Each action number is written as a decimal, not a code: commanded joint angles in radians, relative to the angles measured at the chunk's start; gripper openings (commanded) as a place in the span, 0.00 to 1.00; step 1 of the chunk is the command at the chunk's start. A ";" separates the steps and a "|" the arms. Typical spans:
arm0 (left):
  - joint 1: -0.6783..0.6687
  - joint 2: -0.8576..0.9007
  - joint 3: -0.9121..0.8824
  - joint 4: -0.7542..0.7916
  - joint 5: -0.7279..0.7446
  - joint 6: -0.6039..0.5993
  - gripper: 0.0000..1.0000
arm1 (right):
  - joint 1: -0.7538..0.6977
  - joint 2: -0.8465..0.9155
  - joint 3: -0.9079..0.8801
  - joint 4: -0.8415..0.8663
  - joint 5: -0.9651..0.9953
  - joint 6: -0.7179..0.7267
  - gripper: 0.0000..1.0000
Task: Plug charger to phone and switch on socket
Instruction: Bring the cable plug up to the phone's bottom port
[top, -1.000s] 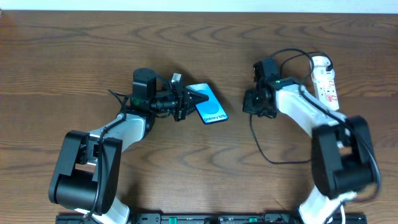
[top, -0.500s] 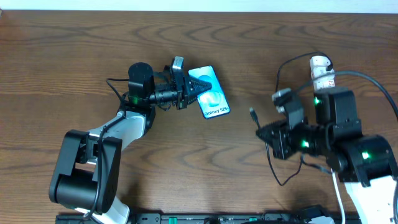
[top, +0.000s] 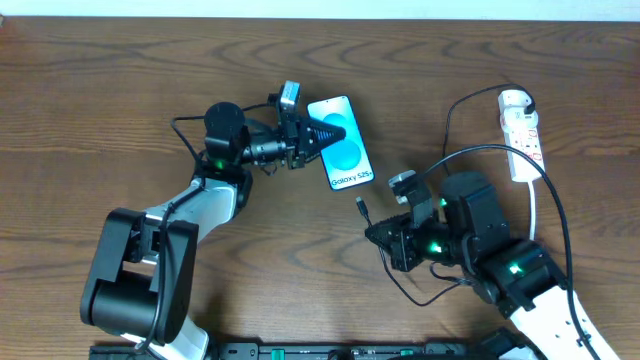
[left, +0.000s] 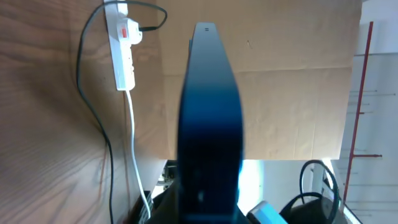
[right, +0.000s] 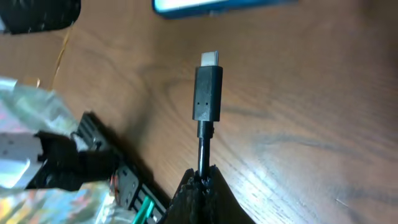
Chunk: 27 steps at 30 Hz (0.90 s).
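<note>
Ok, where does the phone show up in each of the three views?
Overhead: the phone is upper centre, screen up, its left edge in the left gripper.
Left wrist: seen edge-on, a dark upright slab filling the centre.
Right wrist: only a blue-lit strip at the top edge.
Shared landmark: the socket, at the right in overhead and top left in left wrist; not in right wrist.

We see a slim rectangular phone with a bright blue-cyan screen, a white text band and black edges. The long narrow power strip is white with small red marks (its cord white too). The thin charger cable is black, silver-tipped, over a dark brown wood-grain table.
</note>
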 joint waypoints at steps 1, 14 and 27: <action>-0.005 -0.010 0.027 0.013 0.001 0.002 0.07 | 0.038 -0.008 0.000 0.031 0.082 0.088 0.01; -0.006 -0.010 0.027 0.013 0.008 -0.015 0.07 | 0.057 -0.008 0.000 0.072 0.101 0.109 0.01; -0.006 -0.010 0.027 0.013 0.009 -0.065 0.08 | 0.057 0.026 0.000 0.079 0.097 0.146 0.01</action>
